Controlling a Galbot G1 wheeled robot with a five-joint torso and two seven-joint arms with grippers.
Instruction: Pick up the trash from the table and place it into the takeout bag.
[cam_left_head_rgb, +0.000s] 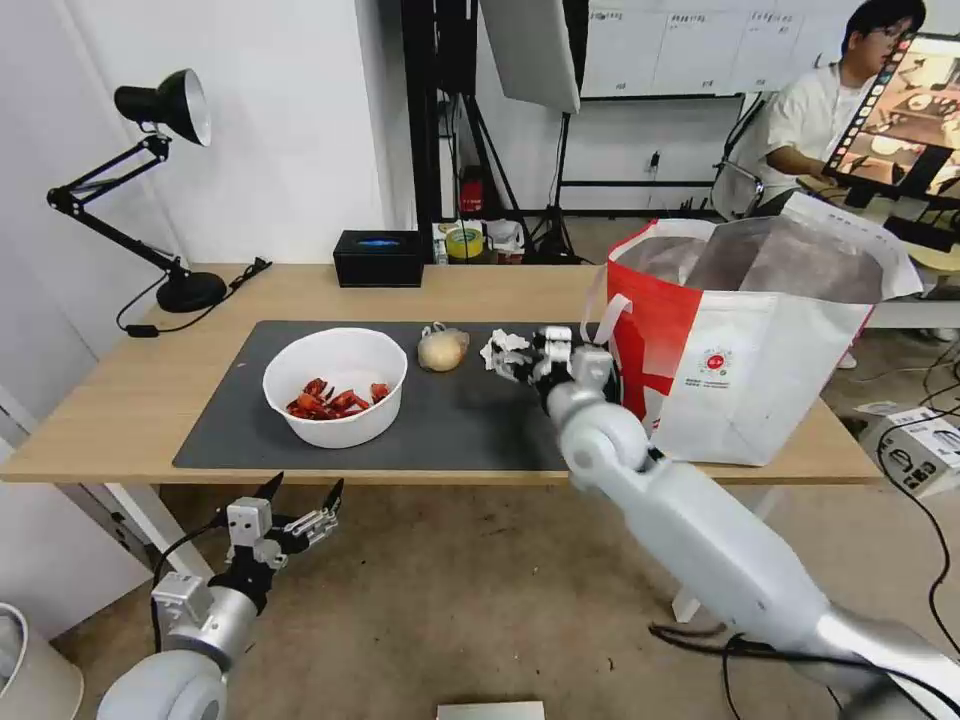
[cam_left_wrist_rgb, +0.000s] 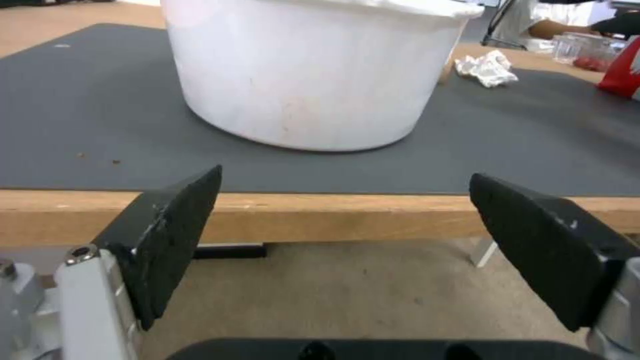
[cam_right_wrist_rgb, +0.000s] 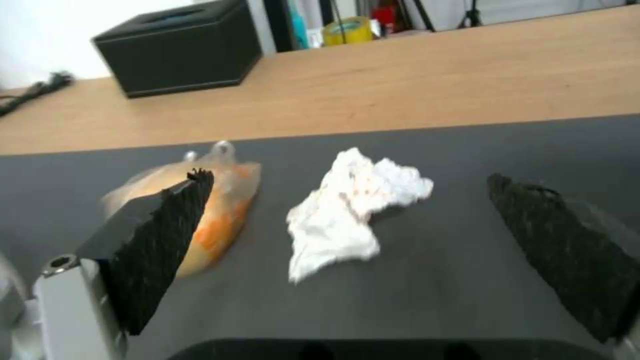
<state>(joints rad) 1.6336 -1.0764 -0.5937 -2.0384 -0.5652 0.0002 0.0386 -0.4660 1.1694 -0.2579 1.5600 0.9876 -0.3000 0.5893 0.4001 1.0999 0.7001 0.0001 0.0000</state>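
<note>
While right end effector (cam_right_wrist_rgb: 347, 220) gapes, crumpled tissue (cam_right_wrist_rgb: 353, 210) stretches toward it lengthwise.

Surface (cam_left_head_rgb: 500, 290) looks like pale matt wood, with a dull grey mat (cam_left_head_rgb: 470, 420) on top. Bowl (cam_left_head_rgb: 335, 385) is smooth white plastic, tissue (cam_right_wrist_rgb: 350, 210) crumpled soft paper, lump (cam_right_wrist_rgb: 223, 200) in shiny plastic wrap. Right hand (cam_right_wrist_rgb: 347, 215) pads look rough and grainy.

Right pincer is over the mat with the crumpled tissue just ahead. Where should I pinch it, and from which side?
Judging by its shape, pinch the crumpled tissue across its raised, bunched middle, coming down from above and the near edge, as the open right pincer already faces it. The flat tail would likely slip; the wrapped lump lies close beside, so keep that finger clear.
</note>
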